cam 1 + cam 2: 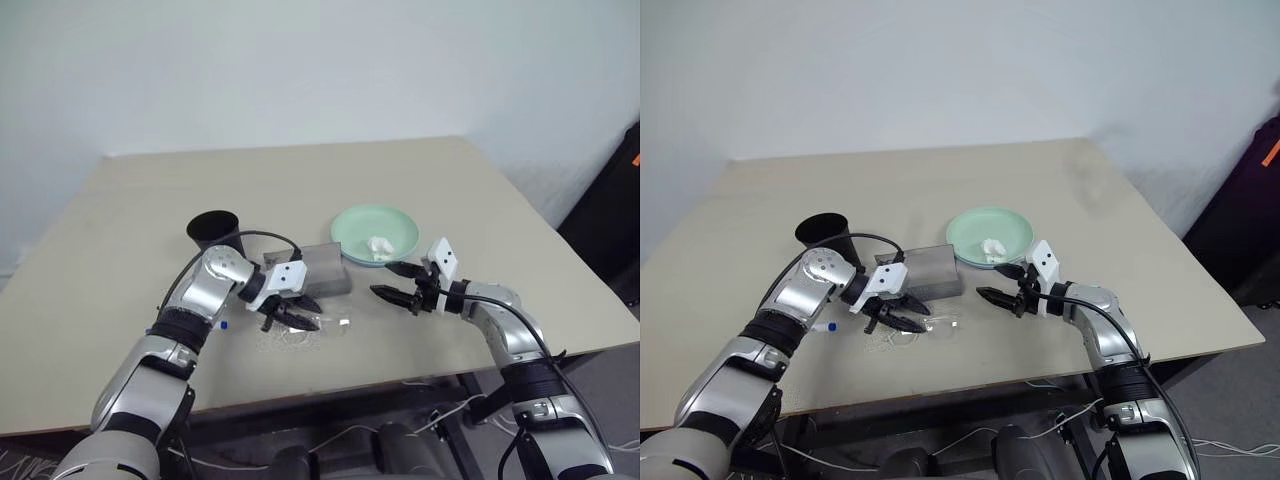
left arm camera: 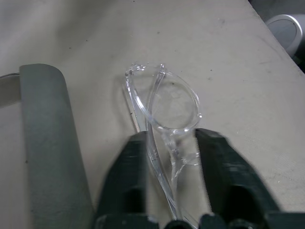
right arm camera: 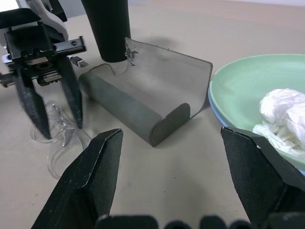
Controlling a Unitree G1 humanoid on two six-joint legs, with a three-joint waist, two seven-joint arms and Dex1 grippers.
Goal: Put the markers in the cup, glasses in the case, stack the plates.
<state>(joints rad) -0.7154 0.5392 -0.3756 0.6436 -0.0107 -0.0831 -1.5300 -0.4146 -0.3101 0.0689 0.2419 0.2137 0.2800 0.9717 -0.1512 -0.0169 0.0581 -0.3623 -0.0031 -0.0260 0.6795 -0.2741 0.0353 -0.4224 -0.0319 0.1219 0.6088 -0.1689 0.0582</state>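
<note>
The clear glasses (image 2: 171,105) lie folded on the table in front of the grey case (image 1: 325,272), whose lid stands open. My left gripper (image 1: 288,322) points down over them, its fingers closing on either side of the frame. The black cup (image 1: 215,232) stands upright to the left of the case. A marker with a blue cap (image 1: 828,327) lies partly hidden under my left arm. The mint green plate (image 1: 350,225) rests on the light blue plate (image 3: 210,101), of which just an edge shows. My right gripper (image 1: 382,280) hovers open and empty in front of the plates, pointing toward the case.
A crumpled white lump (image 1: 379,246) sits in the green plate. The table's front edge (image 1: 330,392) runs just below both arms, with cables hanging under it. A dark object (image 1: 612,230) stands off the table's right side.
</note>
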